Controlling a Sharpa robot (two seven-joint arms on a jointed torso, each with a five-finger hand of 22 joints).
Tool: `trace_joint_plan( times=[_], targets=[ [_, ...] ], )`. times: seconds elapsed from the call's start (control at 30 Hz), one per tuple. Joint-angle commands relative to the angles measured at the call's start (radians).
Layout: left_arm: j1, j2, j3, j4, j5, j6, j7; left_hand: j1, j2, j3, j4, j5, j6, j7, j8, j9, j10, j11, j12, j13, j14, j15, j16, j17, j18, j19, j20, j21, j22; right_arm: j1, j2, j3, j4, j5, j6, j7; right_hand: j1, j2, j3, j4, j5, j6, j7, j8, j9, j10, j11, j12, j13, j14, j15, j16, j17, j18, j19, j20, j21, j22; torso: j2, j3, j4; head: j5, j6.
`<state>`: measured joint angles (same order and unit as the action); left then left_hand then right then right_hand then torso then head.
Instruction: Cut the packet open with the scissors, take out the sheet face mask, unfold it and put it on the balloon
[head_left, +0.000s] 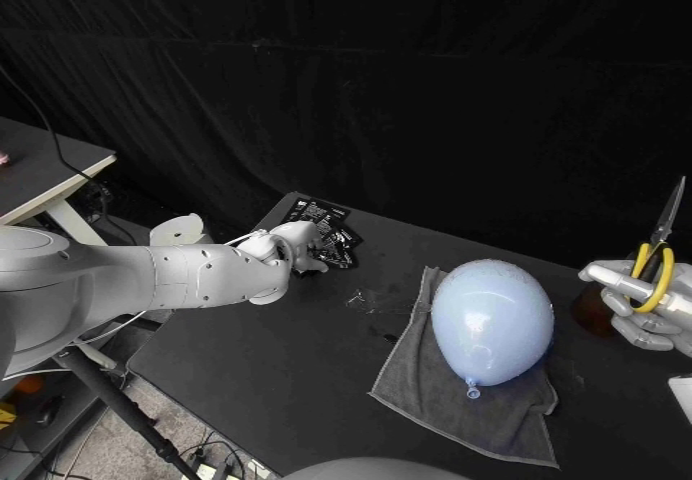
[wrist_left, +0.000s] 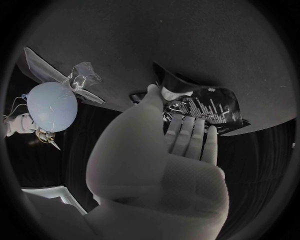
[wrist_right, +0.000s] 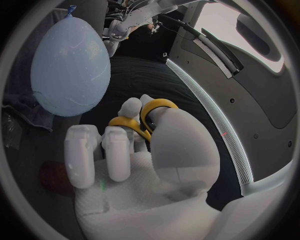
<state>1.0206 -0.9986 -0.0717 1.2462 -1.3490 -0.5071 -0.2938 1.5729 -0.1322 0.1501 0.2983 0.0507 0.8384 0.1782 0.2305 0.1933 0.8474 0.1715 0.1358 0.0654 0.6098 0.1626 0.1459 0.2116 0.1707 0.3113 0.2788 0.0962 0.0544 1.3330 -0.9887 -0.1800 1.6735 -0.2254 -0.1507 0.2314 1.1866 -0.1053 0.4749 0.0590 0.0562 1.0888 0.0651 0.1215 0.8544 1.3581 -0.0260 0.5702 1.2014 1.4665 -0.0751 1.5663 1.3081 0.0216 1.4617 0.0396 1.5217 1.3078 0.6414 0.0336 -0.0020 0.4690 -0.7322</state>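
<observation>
The black printed packet (head_left: 327, 224) lies at the table's far left corner, by the edge. My left hand (head_left: 294, 246) is at its near edge. In the left wrist view the fingers (wrist_left: 187, 134) lie straight against the packet (wrist_left: 209, 107) with the thumb beside it; a grip is not plain. Something white shows at the packet's edge. The pale blue balloon (head_left: 493, 318) (wrist_right: 70, 65) rests on a grey towel (head_left: 433, 400). At the far right my right hand (head_left: 642, 305) (wrist_right: 137, 165) holds the yellow-handled scissors (head_left: 658, 258) (wrist_right: 147, 112), blades pointing up, clear of the balloon.
A crumpled clear scrap (head_left: 378, 300) lies between the packet and the towel. A brown object (head_left: 588, 310) stands just behind my right hand. A pale side table (head_left: 43, 175) stands off to the left, beyond the black table's edge.
</observation>
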Motion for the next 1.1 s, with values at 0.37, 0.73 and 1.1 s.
trace_joint_plan(
  times=[0.37, 0.73, 1.1],
  targets=[
    [-0.020, 0.006, -0.014, -0.006, 0.056, 0.089, 0.025, 0.065, 0.044, 0.167, -0.009, -0.003, 0.069, -0.008, 0.023, 0.034, 0.052, 0.005, -0.023, -0.001, 0.097, 0.006, 0.010, 0.009, 0.011, 0.022, 0.006, 0.019, 0.007, 0.000, 0.000, 0.001, 0.002, -0.012, 0.002, 0.011, -0.008, -0.002, 0.001, -0.005, -0.005, 0.003, 0.002, -0.003, 0.000, 0.213, 0.020, 1.001, 0.369, 0.104, 0.009, 0.005, 0.263, -0.008, 0.081, 0.004, -0.004, 0.242, 0.000, 0.0001, 0.0002, -0.002, 0.001],
    [-0.020, 0.000, -0.013, 0.007, 0.069, 0.045, 0.098, 0.058, 0.024, 0.341, -0.013, -0.003, 0.118, -0.014, 0.039, 0.039, 0.109, 0.013, -0.049, -0.001, 0.170, 0.015, 0.014, 0.008, 0.008, 0.047, 0.011, 0.037, 0.012, 0.000, 0.000, 0.001, -0.001, -0.016, 0.000, 0.012, -0.008, -0.001, 0.003, -0.007, -0.005, 0.005, 0.002, -0.003, -0.001, 0.213, 0.019, 1.001, 0.369, 0.104, 0.008, 0.005, 0.263, -0.007, 0.080, 0.004, -0.006, 0.241, 0.000, -0.0006, 0.0007, -0.012, 0.008],
    [-0.004, -0.019, 0.015, 0.054, 0.111, -0.005, 0.189, 0.028, -0.021, 0.459, -0.021, -0.003, 0.138, -0.009, 0.069, 0.060, 0.166, 0.014, -0.065, -0.003, 0.214, 0.014, 0.015, 0.002, 0.006, 0.072, 0.012, 0.054, 0.017, 0.000, 0.005, 0.001, -0.014, -0.016, -0.005, 0.012, -0.008, 0.000, 0.003, -0.008, -0.005, 0.005, 0.002, -0.003, -0.001, 0.213, 0.019, 1.001, 0.369, 0.104, 0.008, 0.005, 0.263, -0.007, 0.080, 0.004, -0.005, 0.242, 0.000, -0.0018, 0.0001, -0.041, 0.027]
  ],
)
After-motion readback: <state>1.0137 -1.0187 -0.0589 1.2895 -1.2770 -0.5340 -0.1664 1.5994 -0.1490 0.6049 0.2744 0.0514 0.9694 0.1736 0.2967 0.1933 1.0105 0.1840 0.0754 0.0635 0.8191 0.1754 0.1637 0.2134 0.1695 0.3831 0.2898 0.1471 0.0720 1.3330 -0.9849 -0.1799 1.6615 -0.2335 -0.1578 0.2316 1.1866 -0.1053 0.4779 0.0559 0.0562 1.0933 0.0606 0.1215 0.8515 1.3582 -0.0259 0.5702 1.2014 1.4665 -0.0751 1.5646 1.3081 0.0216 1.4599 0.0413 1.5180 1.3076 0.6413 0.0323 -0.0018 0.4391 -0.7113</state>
